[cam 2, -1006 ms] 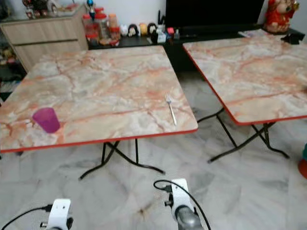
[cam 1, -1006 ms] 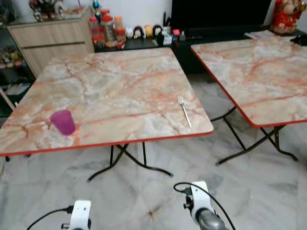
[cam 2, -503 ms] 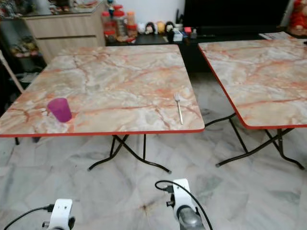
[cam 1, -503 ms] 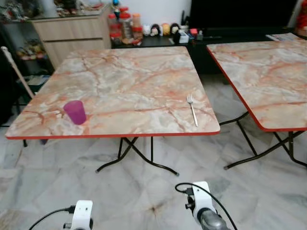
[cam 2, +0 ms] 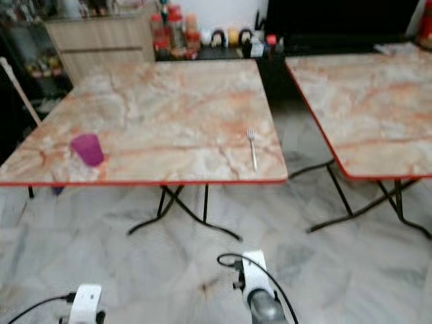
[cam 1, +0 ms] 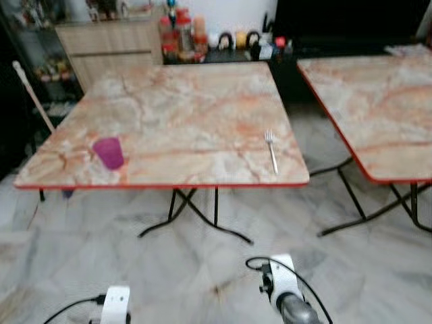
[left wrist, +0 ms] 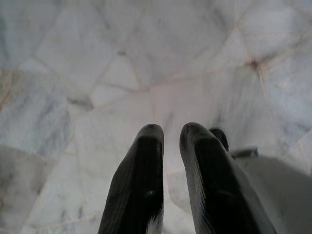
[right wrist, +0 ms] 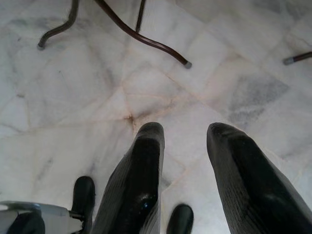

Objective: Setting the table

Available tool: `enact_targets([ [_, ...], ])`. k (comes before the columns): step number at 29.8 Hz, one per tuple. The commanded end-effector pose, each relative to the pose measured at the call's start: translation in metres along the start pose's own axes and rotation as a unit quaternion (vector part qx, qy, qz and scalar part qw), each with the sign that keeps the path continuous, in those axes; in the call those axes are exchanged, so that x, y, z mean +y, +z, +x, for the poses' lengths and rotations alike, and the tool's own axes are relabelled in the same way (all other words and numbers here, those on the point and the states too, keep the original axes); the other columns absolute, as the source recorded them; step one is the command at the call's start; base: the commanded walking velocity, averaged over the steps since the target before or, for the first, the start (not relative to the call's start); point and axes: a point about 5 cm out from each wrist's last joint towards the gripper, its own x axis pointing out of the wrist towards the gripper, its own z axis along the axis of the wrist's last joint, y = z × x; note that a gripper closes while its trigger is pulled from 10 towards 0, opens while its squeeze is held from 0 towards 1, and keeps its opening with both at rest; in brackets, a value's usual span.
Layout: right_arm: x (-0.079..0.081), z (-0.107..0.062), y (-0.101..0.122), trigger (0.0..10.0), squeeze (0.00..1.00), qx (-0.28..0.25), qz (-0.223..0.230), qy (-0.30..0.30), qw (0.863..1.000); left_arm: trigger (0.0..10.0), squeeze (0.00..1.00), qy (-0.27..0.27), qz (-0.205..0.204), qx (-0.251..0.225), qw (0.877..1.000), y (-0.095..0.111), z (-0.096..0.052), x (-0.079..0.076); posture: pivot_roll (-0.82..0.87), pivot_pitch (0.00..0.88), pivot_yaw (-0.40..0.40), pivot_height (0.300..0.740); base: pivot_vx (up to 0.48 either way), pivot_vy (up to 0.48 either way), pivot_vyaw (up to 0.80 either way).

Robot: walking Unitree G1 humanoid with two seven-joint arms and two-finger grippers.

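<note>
one purple cup (cam 1: 109,152) near the front left corner of the marble bench (cam 1: 182,115), upright; one fork (cam 1: 271,150) flat near the front right edge, well apart from the cup. cup probably light, stiff plastic: to take around the wall. fork thin, hard, maybe slippery: to pinch across the handle. left claw (left wrist: 170,134) nearly closed, empty, above the floor (right wrist: 68,102); right claw (right wrist: 187,134) open, empty. second bench (cam 1: 378,108) at right.
</note>
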Motion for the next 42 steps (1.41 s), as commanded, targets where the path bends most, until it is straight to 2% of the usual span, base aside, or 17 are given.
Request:
enact_targets([
  [1, -0.0007, 0.0013, 0.0063, 10.0, 0.0, -0.01, -0.004, 0.0, 1.0, 10.0, 0.0, 0.003, 0.007, 0.002, 1.0, -0.0005, -0.0002, 0.0011, 0.04, 0.0, 0.05, 0.74, 0.0, 0.0, 0.0],
  [6, -0.0003, 0.0014, 0.008, 10.0, 0.0, -0.016, -0.01, 0.003, 1.0, 10.0, 0.0, 0.002, 0.008, 0.002, 1.0, -0.001, -0.0003, 0.0009, 0.04, 0.0, 0.051, 0.74, 0.048, 0.0, 0.2],
  [15, -0.0037, 0.001, 0.0054, 10.0, 0.0, -0.01, 0.009, -0.005, 1.0, 10.0, 0.0, 0.003, 0.008, 0.003, 1.0, -0.0012, -0.0003, 0.0011, 0.04, 0.0, 0.049, 0.74, 0.107, 0.0, 0.21],
  [26, -0.0062, 0.001, 0.0071, 10.0, 0.0, -0.018, 0.007, -0.006, 1.0, 10.0, 0.0, 0.002, 0.01, 0.005, 1.0, -0.002, -0.0004, 0.0006, 0.04, 0.0, 0.046, 0.74, 0.294, 0.0, 0.0],
  [30, -0.0061, 0.0012, 0.0084, 10.0, 0.0, -0.021, -0.013, -0.006, 1.0, 10.0, 0.0, 0.003, 0.01, 0.005, 1.0, -0.0014, -0.0002, 0.0002, 0.04, 0.0, 0.042, 0.74, 0.351, 0.0, 0.21],
  [42, -0.007, 0.0006, 0.005, 10.0, 0.0, -0.015, -0.011, -0.01, 1.0, 10.0, 0.0, 0.001, 0.009, 0.007, 1.0, -0.0026, -0.0004, -0.0008, 0.04, 0.0, 0.044, 0.74, 0.363, 0.0, 0.08],
])
